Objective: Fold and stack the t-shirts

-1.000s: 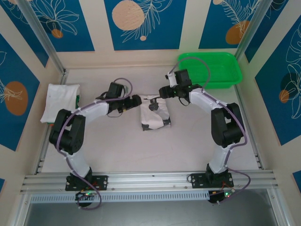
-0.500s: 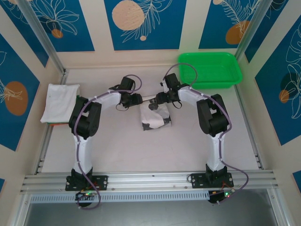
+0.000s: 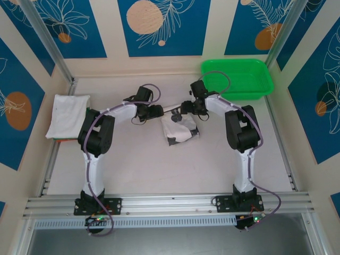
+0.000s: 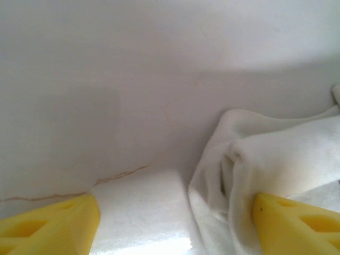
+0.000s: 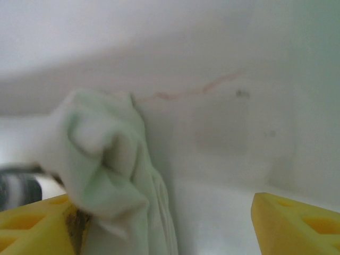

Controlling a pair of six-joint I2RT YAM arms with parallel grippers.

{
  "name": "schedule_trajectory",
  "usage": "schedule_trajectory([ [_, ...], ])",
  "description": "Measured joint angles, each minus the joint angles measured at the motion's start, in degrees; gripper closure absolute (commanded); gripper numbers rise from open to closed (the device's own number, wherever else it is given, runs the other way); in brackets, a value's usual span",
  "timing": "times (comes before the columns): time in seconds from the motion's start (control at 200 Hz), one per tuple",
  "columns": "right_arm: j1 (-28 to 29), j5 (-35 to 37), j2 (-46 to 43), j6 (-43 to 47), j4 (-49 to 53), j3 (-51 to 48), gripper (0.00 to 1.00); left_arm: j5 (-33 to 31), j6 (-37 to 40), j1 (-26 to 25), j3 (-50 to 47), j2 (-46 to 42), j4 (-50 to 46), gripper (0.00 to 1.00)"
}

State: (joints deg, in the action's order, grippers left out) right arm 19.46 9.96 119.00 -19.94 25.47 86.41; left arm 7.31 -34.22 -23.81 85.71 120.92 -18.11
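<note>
Broadly, the white tabletop (image 3: 133, 164) spreads out ahead of both arms, with a green plastic tray sitting at its far right corner. A neatly folded white cotton t-shirt (image 3: 67, 115) lies flat at the far left edge, well apart from everything else. Near the middle of the table a second white cotton t-shirt (image 3: 179, 130), crumpled and showing dark patches, lies bunched on the surface. The left gripper (image 3: 162, 110) and right gripper (image 3: 183, 109) reach in from either side to its far edge, close to one another. Seen from the left wrist, the yellow fingers (image 4: 48, 223) stand wide apart, a roll of the cloth touching the right-hand one and bare table between them. From the right wrist, the fingers (image 5: 297, 223) are likewise spread wide, with a bunched lump of cloth against the left-hand one; neither pair is clamped on the fabric.
</note>
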Motion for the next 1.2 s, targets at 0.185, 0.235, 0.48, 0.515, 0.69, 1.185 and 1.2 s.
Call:
schedule_trajectory([
  [0.185, 0.2, -4.7, -10.1, -2.5, -3.7, -12.3, 0.24, -0.1, -0.6, 0.2, -7.1, -6.7, 2.6, 0.0],
  [0.235, 0.4, -5.8, -11.8, -3.3, -4.6, -14.6, 0.27, -0.2, -1.1, 0.2, -9.7, -9.6, 3.1, 0.0],
  [0.48, 4.9, -8.8, -12.7, -8.6, -9.1, -21.0, 0.5, 1.0, -3.0, 0.4, -22.8, -22.1, 8.2, 0.0],
  [0.515, 5.7, -8.9, -12.5, -9.7, -9.8, -21.0, 0.51, 1.4, -3.4, 0.5, -24.5, -23.0, 9.0, 0.0],
  [0.69, 10.2, -8.2, -12.0, -14.1, -12.5, -21.0, 0.4, 4.0, -5.7, 0.5, -30.8, -23.9, 11.5, 0.0],
  [1.185, 9.4, -6.7, -8.0, -15.4, -13.5, -15.7, 0.41, 11.7, -10.7, -1.4, -28.5, -16.3, 19.4, 0.29],
  [1.2, 9.3, -6.8, -7.6, -15.6, -13.5, -15.5, 0.42, 11.8, -10.6, -1.4, -28.4, -16.1, 19.4, 0.31],
])
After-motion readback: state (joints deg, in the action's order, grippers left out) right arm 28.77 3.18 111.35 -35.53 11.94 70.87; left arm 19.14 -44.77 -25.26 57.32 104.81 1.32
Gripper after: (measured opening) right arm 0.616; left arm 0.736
